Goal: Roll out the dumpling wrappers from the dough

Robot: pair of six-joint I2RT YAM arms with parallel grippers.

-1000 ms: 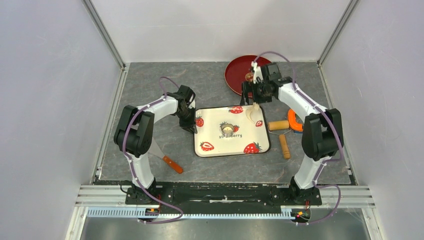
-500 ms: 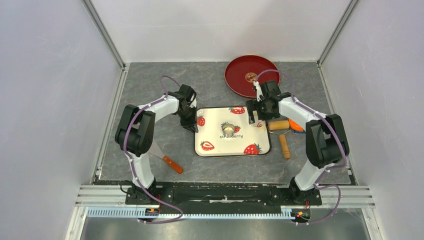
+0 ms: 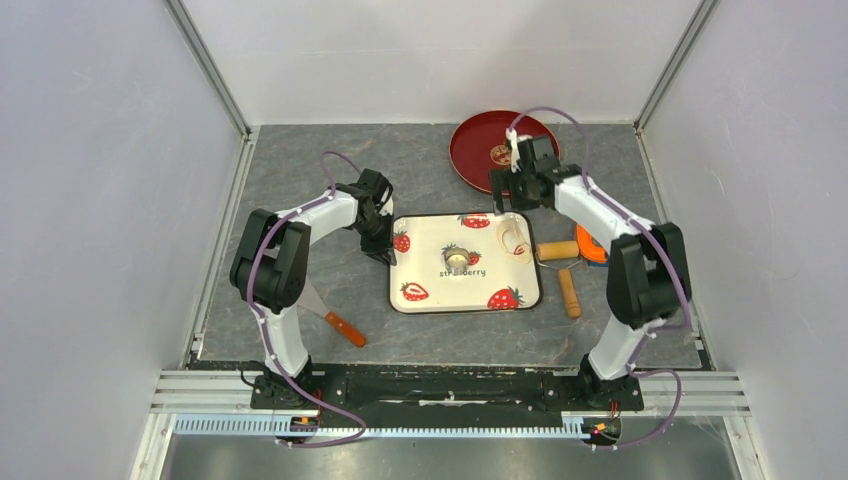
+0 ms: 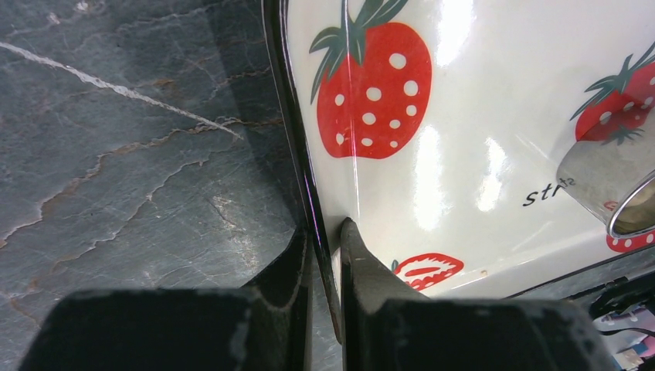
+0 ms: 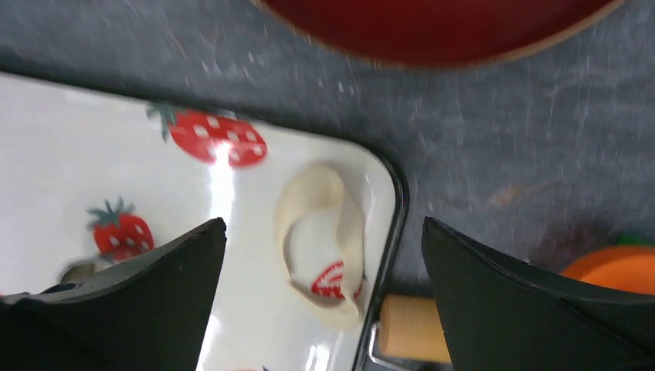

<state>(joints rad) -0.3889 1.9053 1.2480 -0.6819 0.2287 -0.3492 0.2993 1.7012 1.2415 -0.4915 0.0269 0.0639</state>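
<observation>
Right jaws are pulling back, wide open and empty, leaving the curled dough point(image 5: 318, 184) lying in the far right corner of the strawberry tray point(image 3: 430, 230); left jaws, pinching its left rim, should be holding it still.

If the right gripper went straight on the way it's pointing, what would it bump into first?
Probably the loop of dough in the corner of the strawberry tray: it shows right between the open jaws of the right gripper. How far below is hard to tell.
</observation>
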